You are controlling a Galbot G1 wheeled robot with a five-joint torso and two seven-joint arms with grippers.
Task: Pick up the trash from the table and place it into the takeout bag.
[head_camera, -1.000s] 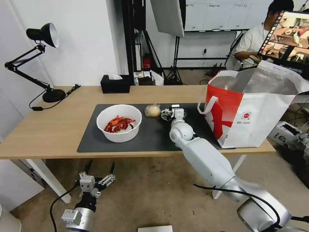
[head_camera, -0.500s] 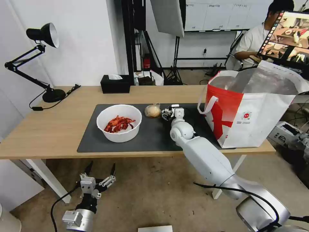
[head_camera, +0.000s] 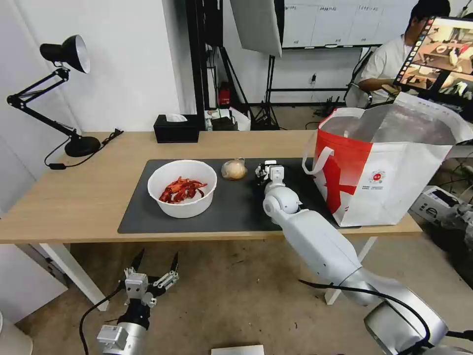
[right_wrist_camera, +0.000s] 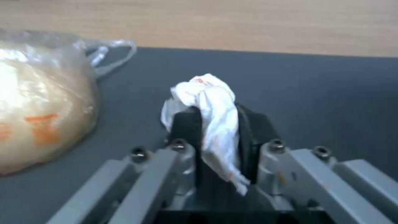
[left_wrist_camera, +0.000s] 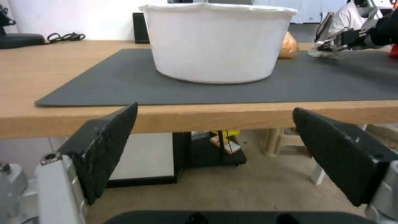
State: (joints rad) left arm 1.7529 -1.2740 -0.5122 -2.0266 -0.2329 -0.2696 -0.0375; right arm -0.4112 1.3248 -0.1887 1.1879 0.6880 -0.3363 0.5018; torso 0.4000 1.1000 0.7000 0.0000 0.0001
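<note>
My right gripper [head_camera: 266,171] rests low over the dark mat [head_camera: 231,207] of the table [head_camera: 74,197] and is shut on the crumpled white tissue [right_wrist_camera: 207,93]. Just to its left lies the small clear bag with a beige lump [head_camera: 233,170], also close by in the right wrist view [right_wrist_camera: 37,115]. The white bowl of red scraps [head_camera: 182,188] stands on the mat's left half. At the table's right end the takeout bag [head_camera: 389,162] stands open with its foil lining showing. My left gripper [head_camera: 157,254] hangs open below the table's front edge, facing the bowl [left_wrist_camera: 217,40].
A black tissue box [head_camera: 176,128] and a black desk lamp [head_camera: 64,54] stand along the table's back and left. A person sits at a screen behind the takeout bag. White table legs [head_camera: 74,276] are beside my left arm.
My right gripper has drawn in on the tissue and shifted slightly right, away from the clear bag. My left arm has sunk a little lower.
</note>
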